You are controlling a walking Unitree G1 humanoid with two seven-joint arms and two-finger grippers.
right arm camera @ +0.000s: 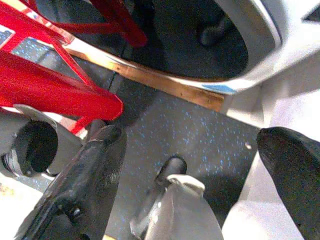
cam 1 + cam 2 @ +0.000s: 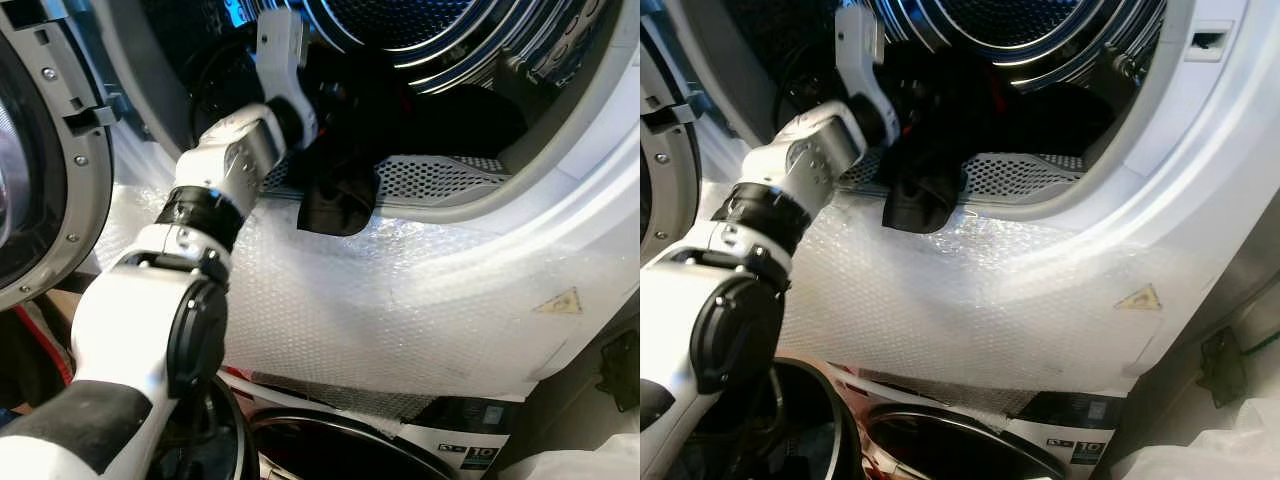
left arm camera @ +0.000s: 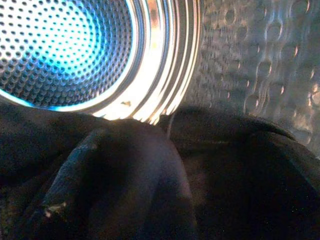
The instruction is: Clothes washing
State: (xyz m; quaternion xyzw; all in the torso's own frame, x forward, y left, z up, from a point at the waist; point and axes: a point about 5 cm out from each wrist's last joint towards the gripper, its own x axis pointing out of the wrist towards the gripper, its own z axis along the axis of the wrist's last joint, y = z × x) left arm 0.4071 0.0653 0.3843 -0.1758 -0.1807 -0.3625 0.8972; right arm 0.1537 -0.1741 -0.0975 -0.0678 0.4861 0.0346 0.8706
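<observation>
Dark clothes [image 2: 338,195], seemingly, across drum rim [image 2: 440,180]

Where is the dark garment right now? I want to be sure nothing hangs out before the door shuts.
In the left eye view the dark garment droops over the drum opening's lower lip, onto the bubble-wrapped front panel, just right of the left arm reaching inside.
</observation>
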